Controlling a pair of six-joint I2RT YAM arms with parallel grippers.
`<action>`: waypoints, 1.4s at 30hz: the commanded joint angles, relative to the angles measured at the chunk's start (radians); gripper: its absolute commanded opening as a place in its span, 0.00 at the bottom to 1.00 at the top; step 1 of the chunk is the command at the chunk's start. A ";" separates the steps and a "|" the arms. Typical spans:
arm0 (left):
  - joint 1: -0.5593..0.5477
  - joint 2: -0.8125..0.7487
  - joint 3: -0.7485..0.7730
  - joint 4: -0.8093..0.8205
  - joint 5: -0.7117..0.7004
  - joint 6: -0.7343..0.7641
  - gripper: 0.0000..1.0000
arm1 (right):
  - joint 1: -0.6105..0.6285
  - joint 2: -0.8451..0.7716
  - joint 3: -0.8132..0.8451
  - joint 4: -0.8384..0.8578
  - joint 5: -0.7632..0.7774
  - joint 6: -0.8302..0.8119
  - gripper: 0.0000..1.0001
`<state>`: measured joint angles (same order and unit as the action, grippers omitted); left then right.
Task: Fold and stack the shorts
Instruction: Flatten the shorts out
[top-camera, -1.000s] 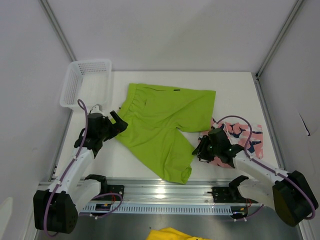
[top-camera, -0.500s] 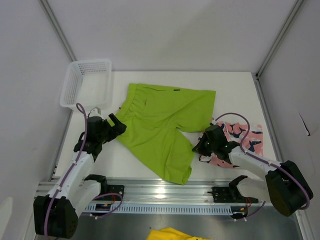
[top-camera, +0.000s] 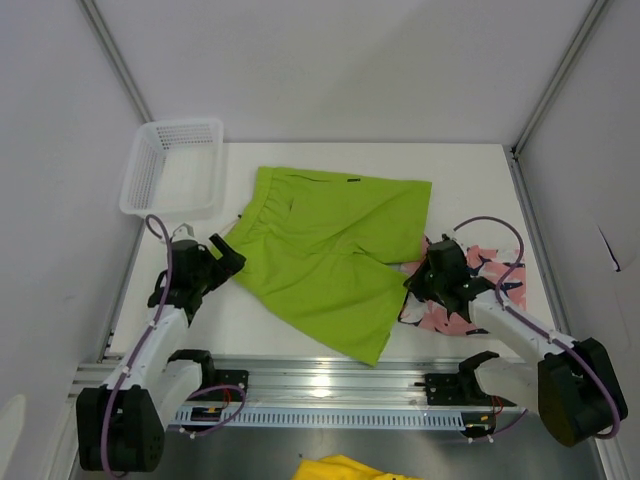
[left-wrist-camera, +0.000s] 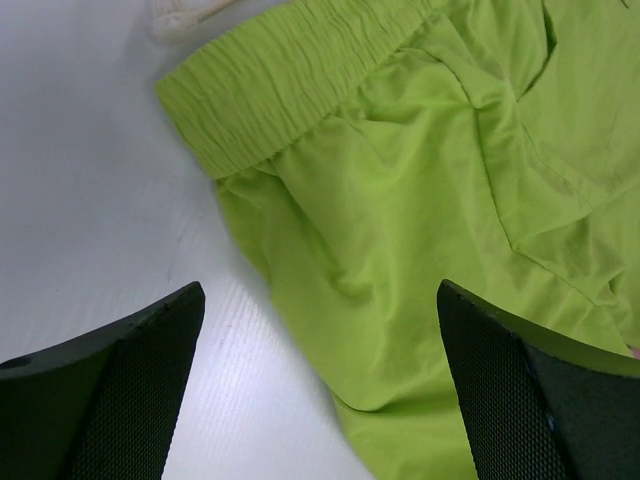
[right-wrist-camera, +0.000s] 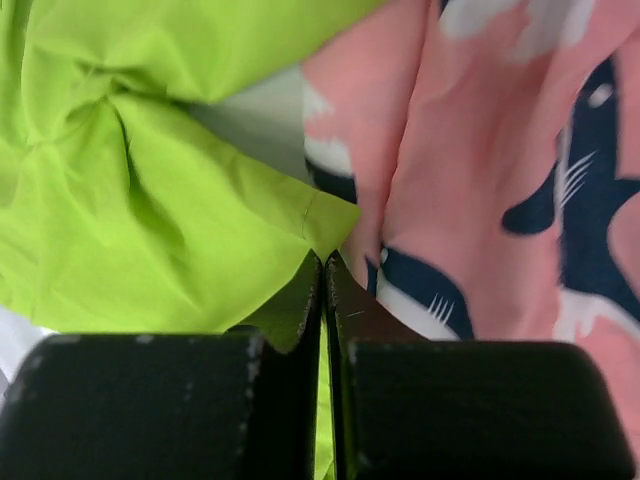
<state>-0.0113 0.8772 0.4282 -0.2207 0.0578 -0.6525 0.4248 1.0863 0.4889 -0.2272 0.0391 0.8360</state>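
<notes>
- The green shorts (top-camera: 325, 255) lie spread flat in the middle of the white counter (top-camera: 470, 180), waistband toward the far-left side and one leg reaching the near edge.
- The pink shorts (top-camera: 497, 275), printed in navy and white, lie bunched just right of the green shorts; the green leg's hem touches them.
- The right hand (top-camera: 413, 284) is at the right edge of the green shorts, where green meets pink. Its fingers (right-wrist-camera: 290, 400) are pressed together, and they appear to be clamped on a corner of the green hem, though the pinch itself is partly hidden.
- The left hand (top-camera: 228, 255) sits at the left end of the green shorts' waistband with its fingers wide apart, holding nothing. From its wrist, the gathered waistband and a pocket seam lie just ahead.
- A white mesh basket (top-camera: 170, 165) stands to the far left of the green shorts, near the waistband corner but not touching it.
</notes>
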 joint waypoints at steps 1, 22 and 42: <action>0.043 0.016 -0.019 0.067 0.031 -0.019 0.99 | -0.047 0.044 0.079 0.008 0.015 -0.058 0.00; 0.114 0.304 -0.030 0.320 -0.021 -0.157 0.83 | -0.146 0.191 0.151 0.075 0.001 -0.087 0.00; 0.247 0.327 -0.008 0.337 -0.022 -0.139 0.01 | -0.144 0.291 0.232 0.060 -0.063 -0.130 0.02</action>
<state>0.1940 1.2839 0.4191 0.1253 0.0616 -0.8276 0.2840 1.3342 0.6708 -0.1799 0.0029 0.7418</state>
